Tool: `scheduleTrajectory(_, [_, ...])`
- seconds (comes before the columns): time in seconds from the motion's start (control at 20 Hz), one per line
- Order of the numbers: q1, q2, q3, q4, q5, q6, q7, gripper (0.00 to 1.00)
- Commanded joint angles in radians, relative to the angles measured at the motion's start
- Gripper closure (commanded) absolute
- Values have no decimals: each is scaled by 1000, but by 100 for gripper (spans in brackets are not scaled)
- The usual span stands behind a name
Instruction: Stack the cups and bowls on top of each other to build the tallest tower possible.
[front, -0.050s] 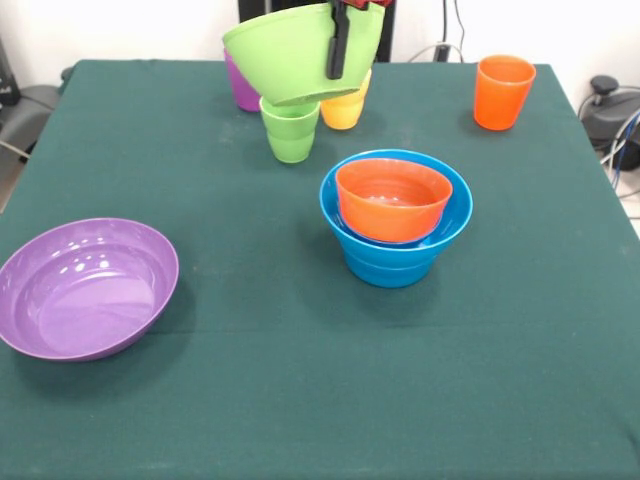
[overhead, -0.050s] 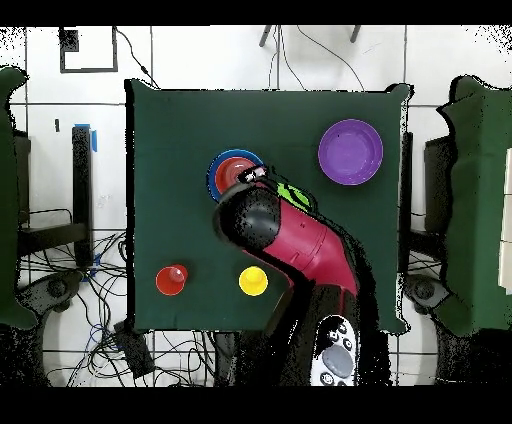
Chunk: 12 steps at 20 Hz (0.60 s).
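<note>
The work surface is a table (front, -0.050s: 300, 400) covered in dark green cloth, with white walls behind and cables on a pale tiled floor around it.

My gripper (front, -0.050s: 340, 45), at the top centre of the front view, is clenched on the rim of the lime green bowl (front, -0.050s: 290, 50), one black finger lying over its outer wall. The bowl is glossy, held clear of the table and tilted steeply; its opening faces the upper left of the frame.

Directly below it stands the green cup (front, -0.050s: 291, 130), upright. The yellow cup (front, -0.050s: 345, 108) and purple cup (front, -0.050s: 242, 88) stand partly hidden behind the bowl.

Centre frame: the small orange bowl (front, -0.050s: 392, 198) nests in stacked blue bowls (front, -0.050s: 395, 250).

Lower left: the large purple bowl (front, -0.050s: 85, 288), upright.

Upper right: the orange cup (front, -0.050s: 503, 92), upright.
</note>
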Motion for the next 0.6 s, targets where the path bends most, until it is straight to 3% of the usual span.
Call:
scheduleTrajectory(0.05, [-4, 45, 51, -78, 42, 53, 180, 100])
scheduleTrajectory(0.6, [5, 75, 99, -100, 121, 4, 193, 100])
